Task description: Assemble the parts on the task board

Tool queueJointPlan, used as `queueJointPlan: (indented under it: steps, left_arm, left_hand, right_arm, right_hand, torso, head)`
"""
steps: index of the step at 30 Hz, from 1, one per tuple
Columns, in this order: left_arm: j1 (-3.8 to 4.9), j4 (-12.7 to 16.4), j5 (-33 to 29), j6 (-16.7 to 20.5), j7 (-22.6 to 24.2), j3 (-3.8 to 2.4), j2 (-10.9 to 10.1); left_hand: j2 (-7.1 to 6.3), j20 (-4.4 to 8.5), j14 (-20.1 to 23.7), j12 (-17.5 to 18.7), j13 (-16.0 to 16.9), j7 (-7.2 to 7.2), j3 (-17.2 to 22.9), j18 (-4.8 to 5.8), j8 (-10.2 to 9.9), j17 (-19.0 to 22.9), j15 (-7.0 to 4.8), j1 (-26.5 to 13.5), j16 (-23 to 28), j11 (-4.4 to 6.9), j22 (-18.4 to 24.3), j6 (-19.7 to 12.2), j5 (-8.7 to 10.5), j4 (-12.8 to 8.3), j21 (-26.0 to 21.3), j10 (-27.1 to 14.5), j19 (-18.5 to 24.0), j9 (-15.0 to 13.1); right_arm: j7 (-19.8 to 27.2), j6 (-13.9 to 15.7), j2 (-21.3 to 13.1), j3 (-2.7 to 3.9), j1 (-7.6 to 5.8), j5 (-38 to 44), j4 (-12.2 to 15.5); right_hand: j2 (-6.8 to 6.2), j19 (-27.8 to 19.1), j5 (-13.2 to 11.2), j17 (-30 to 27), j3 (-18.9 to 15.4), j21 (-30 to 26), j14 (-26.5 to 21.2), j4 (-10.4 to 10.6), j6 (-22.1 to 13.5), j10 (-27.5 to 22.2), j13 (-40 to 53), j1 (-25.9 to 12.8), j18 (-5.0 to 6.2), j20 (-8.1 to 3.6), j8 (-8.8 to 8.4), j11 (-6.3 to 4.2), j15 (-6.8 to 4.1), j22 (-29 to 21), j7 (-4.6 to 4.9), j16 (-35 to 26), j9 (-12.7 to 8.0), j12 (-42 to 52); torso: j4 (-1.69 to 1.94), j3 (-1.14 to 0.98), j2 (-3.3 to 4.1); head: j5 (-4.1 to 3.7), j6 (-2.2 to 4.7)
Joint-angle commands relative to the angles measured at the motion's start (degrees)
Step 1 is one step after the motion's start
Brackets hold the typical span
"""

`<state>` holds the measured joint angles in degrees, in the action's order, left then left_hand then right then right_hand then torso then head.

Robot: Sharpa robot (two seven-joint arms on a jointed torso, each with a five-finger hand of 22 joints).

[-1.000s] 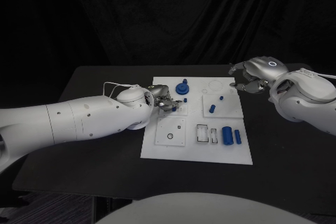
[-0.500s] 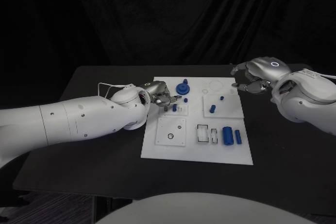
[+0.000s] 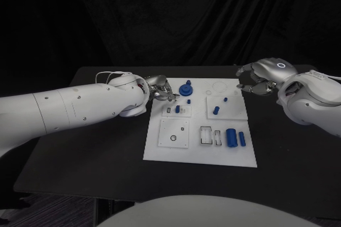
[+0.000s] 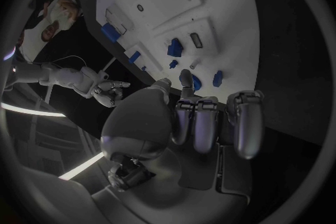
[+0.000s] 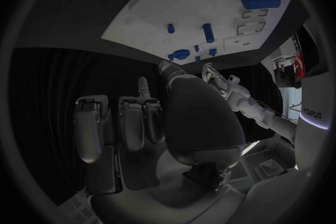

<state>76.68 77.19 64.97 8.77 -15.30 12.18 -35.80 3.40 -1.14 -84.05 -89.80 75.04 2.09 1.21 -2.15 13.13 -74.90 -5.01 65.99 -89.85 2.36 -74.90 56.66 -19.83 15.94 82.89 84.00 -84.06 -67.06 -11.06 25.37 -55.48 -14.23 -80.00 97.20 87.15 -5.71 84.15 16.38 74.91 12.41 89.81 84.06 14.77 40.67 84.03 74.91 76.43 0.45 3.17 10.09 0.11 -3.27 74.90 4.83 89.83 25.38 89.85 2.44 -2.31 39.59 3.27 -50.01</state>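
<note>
Parts on the task board (image 3: pixel 199 155) looked like small rigid plastic pieces: light, stiff, probably smooth enough to slip from metal fingertips, so each likely wanted a firm pinch across its sides rather than a light touch on top. The large blue cylinder (image 3: pixel 231 137) and the slimmer blue cylinder (image 3: pixel 241 138) lay side by side on the near right of the board, and their round flanks would probably roll if nudged; taking them across the middle seemed safest. A blue stepped piece (image 3: pixel 185 89) stood at the far edge of the board, with a short blue peg (image 3: pixel 216 109) and a tiny blue stud (image 3: pixel 224 99) to its right, and a small blue peg (image 3: pixel 177 109) near the left.

The left hand (image 3: pixel 160 91) sat over the far left corner of the board, just beside the stepped piece. In the left wrist view its fingers (image 4: pixel 209 123) were curled inward over the board; whether a small part sat between them could not be told, as the fingertips hid that spot. The right hand (image 3: pixel 258 79) hovered off the board's far right corner, fingers bent, with nothing visible in it.

Recesses in the board were clear enough to match to some parts, the two rectangular ones to the two blue cylinders beside them.
</note>
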Motion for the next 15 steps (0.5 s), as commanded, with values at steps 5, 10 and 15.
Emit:
queueJointPlan:
  steps: [5,10,15]
  left_arm:
    - [2.0,-5.48,-15.7,-18.86,-1.08,-0.04,2.9]
    - [2.73,-9.58,-19.27,-26.58,-4.77,-0.04,5.41]
    - [2.99,-11.68,-20.45,-31.1,-8.62,-0.05,7.41]
  left_hand:
    - [-0.07,-0.71,-5.95,-0.2,14.96,0.22,1.06,0.05,-1.45,-15.1,0.5,3.34,-0.15,-0.66,-9.84,-0.89,-0.09,-0.12,0.29,6.0,-1.26,1.33]
    - [-0.94,-0.99,-5.95,-0.2,14.96,0.58,0.8,0.03,-3.07,-15.1,0.75,4.53,-0.15,-0.99,-9.88,-0.62,-0.34,0.14,0.15,6.0,-1.16,3.63]
    - [-1.28,-1.1,-5.95,-0.2,14.96,0.63,0.84,0.0,-4.23,-15.1,0.85,5.73,-0.15,-1.03,-9.93,0.15,-0.66,0.09,0.08,6.0,-1.15,5.61]
  right_arm:
    - [-1.21,0.53,-0.11,0.04,0.1,0.34,0.09]
    - [-1.1,0.76,0.2,0.04,0.1,0.3,-0.05]
    - [-0.85,0.94,0.47,0.04,0.11,-0.07,-0.21]
  right_hand:
    - [0.45,5.53,-0.06,15.09,0.27,-0.25,5.94,-0.18,0.47,5.92,15.06,-0.09,-0.31,-0.29,0.02,-0.47,-0.38,14.92,-0.06,0.17,-0.12,0.12]
    - [0.51,5.56,-0.05,15.09,0.34,-0.21,5.94,-0.24,0.52,5.81,14.96,-0.03,-0.32,-0.3,-0.01,-0.48,-0.39,14.93,-0.07,0.17,-0.15,0.03]
    - [0.58,5.53,-0.05,15.09,0.48,-0.25,5.94,-0.37,0.6,5.74,14.9,0.11,-0.31,-0.32,-0.06,-0.5,-0.41,14.92,-0.07,0.17,-0.2,-0.02]
  torso:
    - [-0.01,-0.04,0.07]
    - [-0.01,-0.02,0.04]
    - [-0.1,-0.01,0.06]
  head:
    - [0.28,0.01]
    - [0.05,0.06]
    - [-0.14,1.59]
